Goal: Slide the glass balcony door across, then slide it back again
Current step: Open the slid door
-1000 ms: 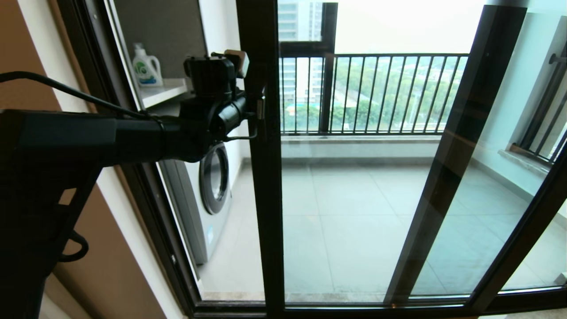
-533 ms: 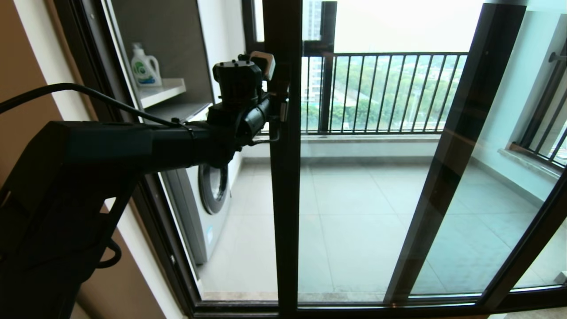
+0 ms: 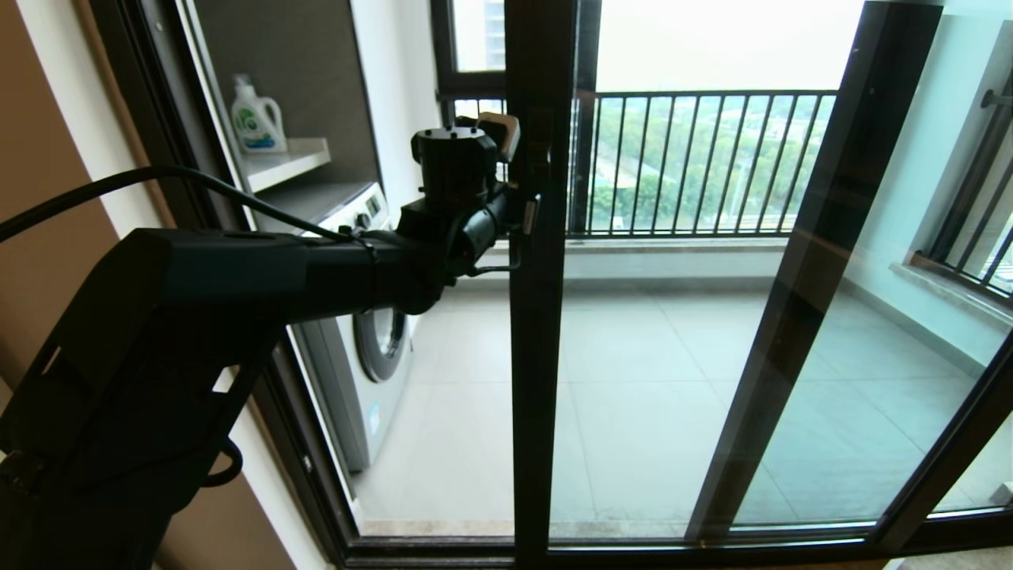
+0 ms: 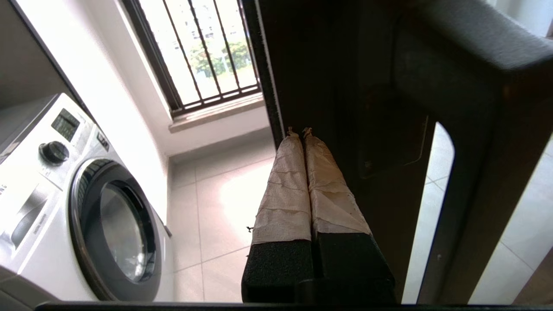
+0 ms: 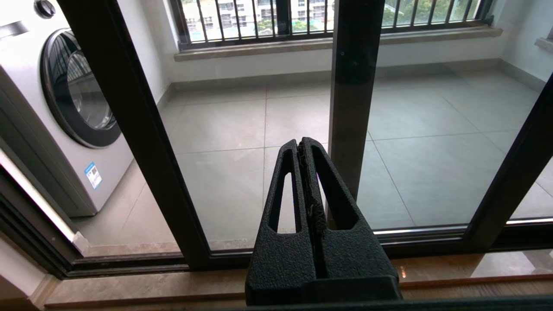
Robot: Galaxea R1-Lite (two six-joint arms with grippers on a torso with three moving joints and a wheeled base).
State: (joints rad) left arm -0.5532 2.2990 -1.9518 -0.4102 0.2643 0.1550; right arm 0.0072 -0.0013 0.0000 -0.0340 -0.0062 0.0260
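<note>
- In the head view, the glass balcony door stands a bit past the middle of the picture. An open gap shows at its 9 o'clock side, and through it you can see the washing machine and a soap bottle on a shelf at 11 o'clock.
- The left gripper is up against the door's dark upright, at about 12 o'clock from the middle, right by the small latch handle. I think it is pushing the door toward 3 o'clock.
- So the first slide looks partly done. The door is open some way but not all the way. The slide back is not yet done.
- In the left wrist view, the two cloth-wrapped fingers are pressed tight together with nothing between them. Their side rests along the door's dark frame, so it pushes and does not grab.
- In the right wrist view, the right gripper hangs low in front of the glass, near the bottom track. Its black fingers are closed on nothing. It looks parked and does no work.
</note>
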